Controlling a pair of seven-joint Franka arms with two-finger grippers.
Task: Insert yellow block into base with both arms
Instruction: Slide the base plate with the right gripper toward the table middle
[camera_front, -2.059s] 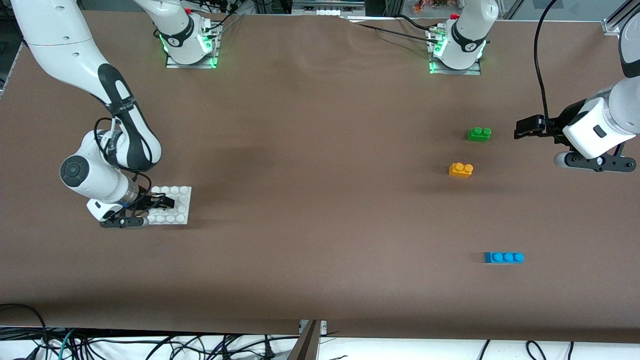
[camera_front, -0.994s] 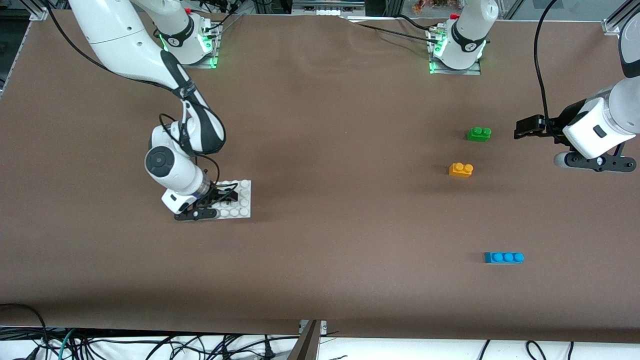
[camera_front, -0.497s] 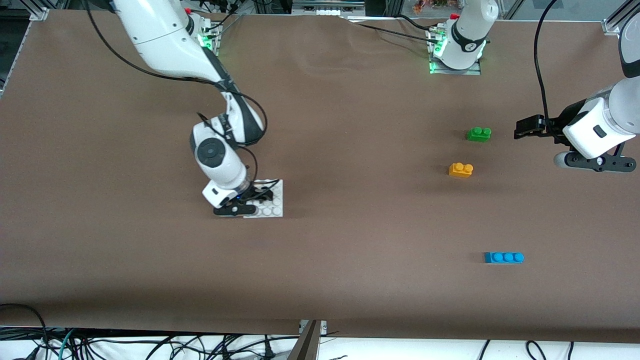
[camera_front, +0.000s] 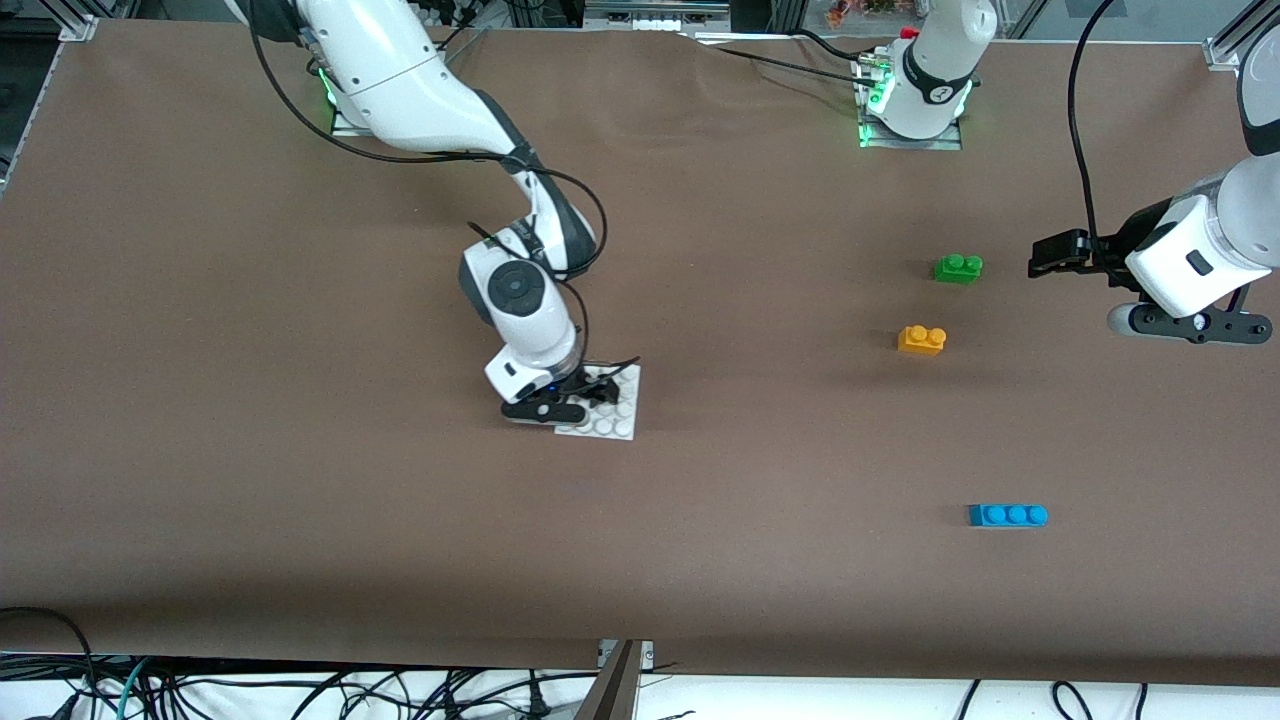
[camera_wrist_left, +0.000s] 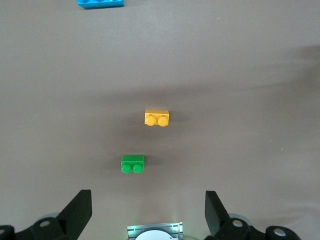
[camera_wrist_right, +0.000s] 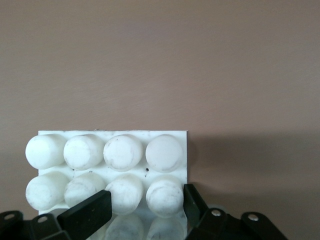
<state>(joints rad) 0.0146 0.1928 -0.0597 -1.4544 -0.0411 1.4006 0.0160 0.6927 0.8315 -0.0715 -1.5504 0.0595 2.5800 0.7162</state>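
Note:
The yellow block (camera_front: 922, 340) sits on the brown table toward the left arm's end; it also shows in the left wrist view (camera_wrist_left: 157, 118). The white base (camera_front: 615, 410) lies near the table's middle, and its studs show in the lower left of the right wrist view (camera_wrist_right: 110, 150). My right gripper (camera_front: 588, 393) holds the base, its jaws clamped on the plate's edge across two studs (camera_wrist_right: 142, 205). My left gripper (camera_front: 1045, 262) is open and empty, hanging over the table beside the green brick, apart from the yellow block (camera_wrist_left: 147, 215).
A green two-stud brick (camera_front: 958, 268) lies a little farther from the front camera than the yellow block, also seen by the left wrist (camera_wrist_left: 132, 163). A blue three-stud brick (camera_front: 1008, 515) lies nearer the front camera (camera_wrist_left: 100, 3).
My right gripper has carried the base from the right arm's end of the table to near the middle. The left arm and the bricks have not moved.

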